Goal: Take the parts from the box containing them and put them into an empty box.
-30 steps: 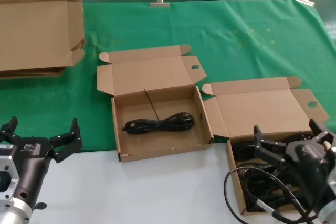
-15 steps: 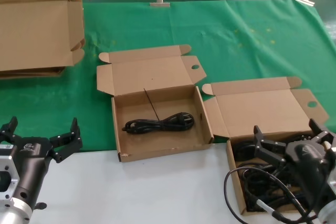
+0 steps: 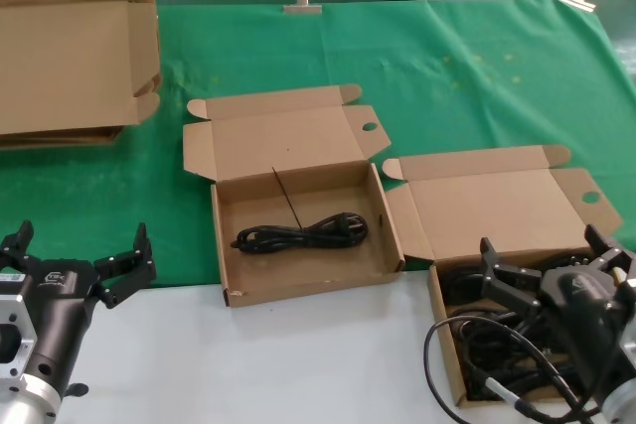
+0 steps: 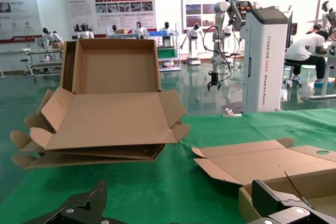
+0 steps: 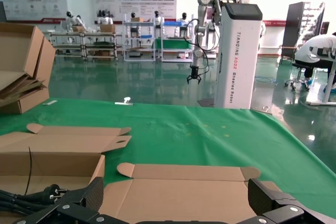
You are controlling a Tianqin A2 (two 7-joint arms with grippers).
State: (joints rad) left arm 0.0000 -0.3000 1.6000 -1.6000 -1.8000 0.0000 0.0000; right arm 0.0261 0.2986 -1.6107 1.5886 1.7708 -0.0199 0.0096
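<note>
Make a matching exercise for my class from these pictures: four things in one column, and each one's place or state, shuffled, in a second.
Things
1. Middle brown cardboard mailer box
2. Right-hand brown cardboard mailer box
3. Left gripper
4. Stack of open cardboard boxes

Places or states
A. Far left on the green cloth
B. Holds a single looped black power cord
C. Open, near the table's front left
D. Under the right gripper, with a heap of black cords

Pairs: 1-B, 2-D, 3-C, 4-A

We see matt brown cardboard boxes [image 3: 298, 235], a green cloth [image 3: 447, 76] (slightly creased) over the smooth white bench [image 3: 298, 364], and black, faintly glossy plastic-sheathed cords [image 3: 298, 233].
</note>
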